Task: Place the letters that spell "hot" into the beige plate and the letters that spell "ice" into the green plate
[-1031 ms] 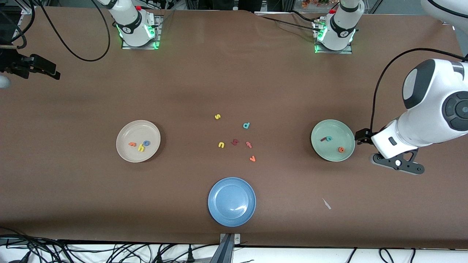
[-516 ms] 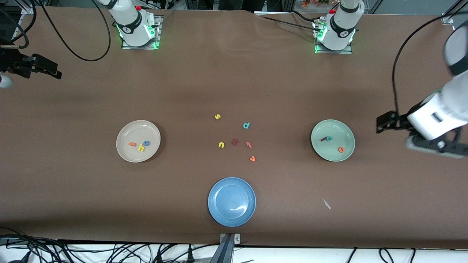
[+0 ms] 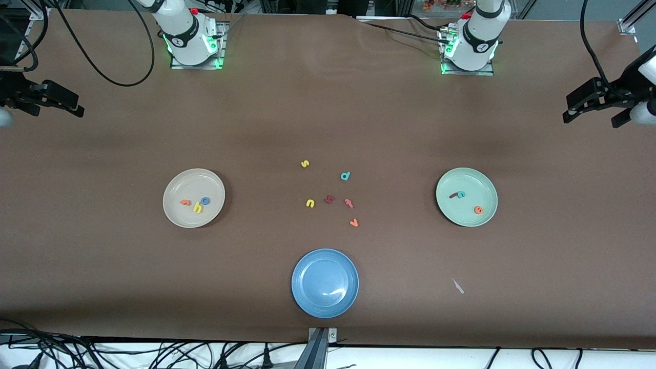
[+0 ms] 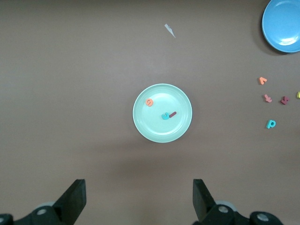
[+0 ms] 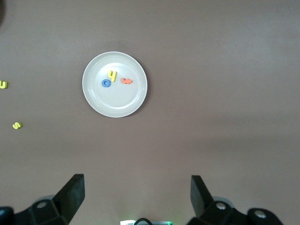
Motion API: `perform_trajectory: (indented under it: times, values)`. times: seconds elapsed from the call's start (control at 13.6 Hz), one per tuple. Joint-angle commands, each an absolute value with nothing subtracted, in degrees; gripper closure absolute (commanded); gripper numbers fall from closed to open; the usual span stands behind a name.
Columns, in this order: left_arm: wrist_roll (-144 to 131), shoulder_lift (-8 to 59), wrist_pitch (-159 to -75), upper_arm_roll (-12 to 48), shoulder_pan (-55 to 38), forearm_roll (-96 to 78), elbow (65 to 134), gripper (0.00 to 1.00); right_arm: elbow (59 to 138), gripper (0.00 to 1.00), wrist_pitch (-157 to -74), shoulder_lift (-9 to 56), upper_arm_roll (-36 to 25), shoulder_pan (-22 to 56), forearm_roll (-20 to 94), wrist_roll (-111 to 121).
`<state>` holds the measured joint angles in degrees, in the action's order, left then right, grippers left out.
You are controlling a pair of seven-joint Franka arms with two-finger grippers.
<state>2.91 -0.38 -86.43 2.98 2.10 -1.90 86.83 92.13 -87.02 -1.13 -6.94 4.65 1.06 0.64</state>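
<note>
The beige plate (image 3: 182, 215) holds an orange "t" (image 3: 185, 202), a yellow "h" (image 3: 198, 207) and a blue "o" (image 3: 205, 201). On the green plate (image 3: 484, 215) lie a dark red "i" (image 3: 453, 195), a teal "c" (image 3: 461, 194) and an orange "e" (image 3: 478, 209). My left gripper (image 4: 139, 187) hangs high over the left arm's end of the table, open and empty, with the green plate (image 4: 143, 129) in its view. Over the right arm's end, my right gripper (image 5: 137, 185) is open and empty too, looking down on the beige plate (image 5: 117, 105).
Loose letters lie mid-table: yellow "s" (image 3: 305, 164), teal "d" (image 3: 345, 176), yellow "n" (image 3: 310, 203), a dark red letter (image 3: 329, 199), a pinkish "t" (image 3: 349, 203) and orange "v" (image 3: 353, 223). A blue plate (image 3: 325, 302) sits nearest the front camera. A white scrap (image 3: 457, 286) lies nearby.
The left arm has drawn back from beside the green plate, rising toward the table's edge at its own end. The right arm has hardly moved. No letter has shifted.
</note>
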Motion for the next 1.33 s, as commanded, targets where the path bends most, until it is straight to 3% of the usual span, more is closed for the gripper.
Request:
perform_trajectory:
  times: [0.0, 1.25]
  values:
    - [3.3, -1.8, -87.5, 2.1, -0.3, -2.9, 88.7, 0.0, 92.2, 0.0, -87.2, -1.1, -6.6, 4.6, 0.4, 1.1]
    - [-3.9, -1.6, -83.2, 2.5, -0.4, -2.5, 87.5, 0.0, 91.9, 0.0, -87.2, 1.4, -6.5, 4.5, 1.1, 0.7]
